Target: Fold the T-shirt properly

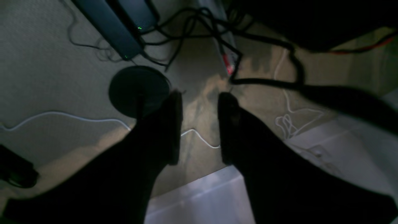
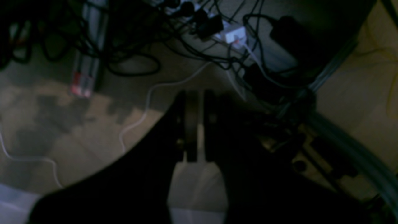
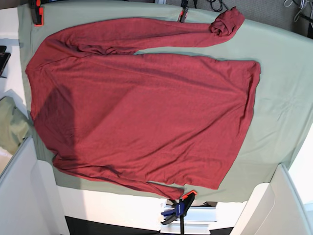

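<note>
T-shirt (image 3: 146,112) lies spread flat across the green-clothed counter (image 3: 283,83), sleeves along its far and near edges; left gripper (image 1: 199,127) fingers stand apart, right gripper (image 2: 196,124) fingers nearly together, both over floor.

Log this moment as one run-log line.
T-shirt: spread flat, unfolded | left gripper: open, off table | right gripper: nearly closed, empty | fold: not begun
</note>
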Robot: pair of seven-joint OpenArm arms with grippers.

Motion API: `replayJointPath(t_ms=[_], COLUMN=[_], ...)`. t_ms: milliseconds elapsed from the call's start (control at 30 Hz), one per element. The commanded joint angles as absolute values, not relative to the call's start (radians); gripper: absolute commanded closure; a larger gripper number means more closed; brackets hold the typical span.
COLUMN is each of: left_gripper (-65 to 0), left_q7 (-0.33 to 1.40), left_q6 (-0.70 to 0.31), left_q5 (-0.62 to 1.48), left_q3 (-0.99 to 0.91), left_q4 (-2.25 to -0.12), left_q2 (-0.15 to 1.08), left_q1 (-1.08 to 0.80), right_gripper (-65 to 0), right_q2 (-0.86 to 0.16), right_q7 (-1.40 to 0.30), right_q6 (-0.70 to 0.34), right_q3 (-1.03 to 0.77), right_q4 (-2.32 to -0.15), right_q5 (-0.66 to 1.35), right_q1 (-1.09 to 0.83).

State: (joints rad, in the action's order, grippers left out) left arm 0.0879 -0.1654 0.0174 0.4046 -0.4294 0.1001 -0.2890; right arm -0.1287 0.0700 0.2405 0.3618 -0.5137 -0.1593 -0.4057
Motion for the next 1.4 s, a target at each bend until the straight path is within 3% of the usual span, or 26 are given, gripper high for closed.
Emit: replayJointPath(t_ms=[0, 233, 500, 733, 1100, 1200, 1300, 1367], left_gripper=[-23.0, -23.0, -23.0, -23.0, -23.0, -23.0, -23.0, -23.0], left_q7=[0.086, 0.091, 0.134, 0.178, 0.185, 0.187, 0.213, 0.231], left_q6=[-0.169, -0.199, -0.494, -0.694, -0.698, -0.698, -0.698, -0.698], left_q5=[0.020, 0.086, 0.326, 0.502, 0.618, 0.641, 0.669, 0.699], left_q3=[0.404, 0.334, -0.004, -0.170, -0.289, -0.319, -0.344, -0.360], left_q4=[-0.459, -0.695, -1.052, -1.357, -1.697, -1.755, -1.794, -1.808], left_q2=[0.116, 0.192, 0.237, 0.256, 0.307, 0.332, 0.348, 0.350], left_q1=[-0.315, -0.456, -0.665, -0.839, -1.006, -1.023, -1.023, -1.023], right_gripper=[-4.9, -4.9, -4.9, -4.9, -5.1, -13.7, -27.0, -31.4], right_q2=[-0.139, -0.191, -0.292, -0.372, -0.437, -0.437, -0.436, -0.429], right_q7=[0.073, -0.069, -0.149, -0.226, -0.327, -0.326, -0.326, -0.326], right_q6=[0.243, 0.255, 0.311, 0.379, 0.424, 0.431, 0.514, 0.548], right_q3=[0.361, 0.361, 0.361, 0.361, 0.332, 0.267, 0.189, 0.131], right_q4=[-0.539, -0.789, -1.103, -1.365, -1.753, -1.848, -1.920, -1.941], right_q5=[-0.171, -0.274, -0.348, -0.460, -0.619, -0.596, -0.499, -0.432], right_q1=[-0.438, -0.582, -0.740, -0.871, -0.951, -0.945, -0.902, -0.857])
